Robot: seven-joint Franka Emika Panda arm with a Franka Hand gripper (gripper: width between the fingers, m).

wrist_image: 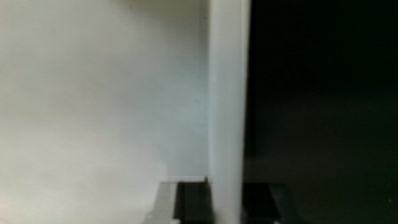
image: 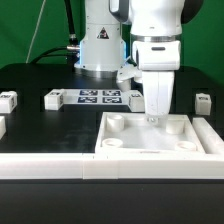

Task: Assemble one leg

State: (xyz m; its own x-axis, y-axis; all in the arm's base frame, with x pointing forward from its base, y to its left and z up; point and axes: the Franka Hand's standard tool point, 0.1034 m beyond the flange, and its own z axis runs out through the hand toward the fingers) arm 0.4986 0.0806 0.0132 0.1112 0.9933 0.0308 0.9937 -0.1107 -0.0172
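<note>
The large white square panel (image: 165, 140) with round corner holes lies flat at the front of the table. My gripper (image: 154, 117) points straight down at the panel's far edge. In the wrist view my gripper (wrist_image: 228, 205) has its two dark fingers on either side of the panel's raised rim (wrist_image: 228, 90), touching it, so it is shut on the rim. The panel's face (wrist_image: 107, 100) fills one side of that view and black table fills the other. Small white legs lie apart on the table: one (image: 53, 98), one (image: 8, 99) and one (image: 203, 101).
The marker board (image: 98, 97) lies behind the panel, before the robot's base (image: 100, 45). Another small white block (image: 133, 96) sits next to the board. A white wall (image: 50, 166) runs along the table's front edge, with the panel against it.
</note>
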